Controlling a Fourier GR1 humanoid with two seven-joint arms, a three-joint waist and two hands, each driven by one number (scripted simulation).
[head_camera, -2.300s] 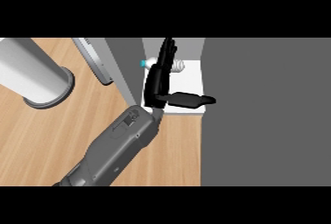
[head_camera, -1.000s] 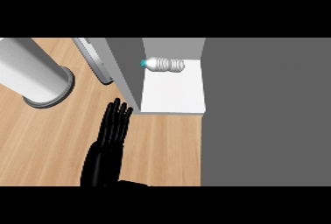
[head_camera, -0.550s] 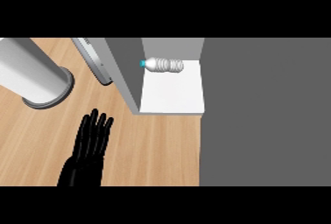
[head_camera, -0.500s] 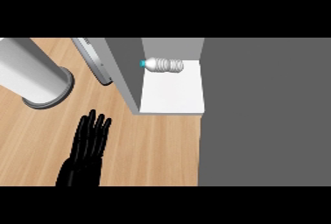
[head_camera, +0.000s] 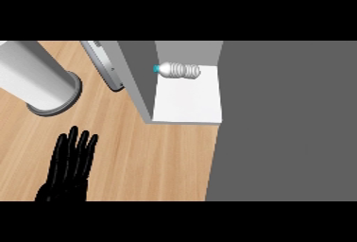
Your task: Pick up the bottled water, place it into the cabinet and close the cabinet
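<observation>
Lay on its side at the back of the cabinet, the bottled water, teal cap pointing left, resting on the white shelf floor. Stood open, the cabinet door, to the right of the opening. Rested flat over the wooden surface at the lower left, one black hand, fingers straight and slightly spread, holding nothing, well apart from the bottled water and the cabinet. Could not tell from the view which hand this was; taken here as the left. Stood upright near the upper left, a grey cylinder.
</observation>
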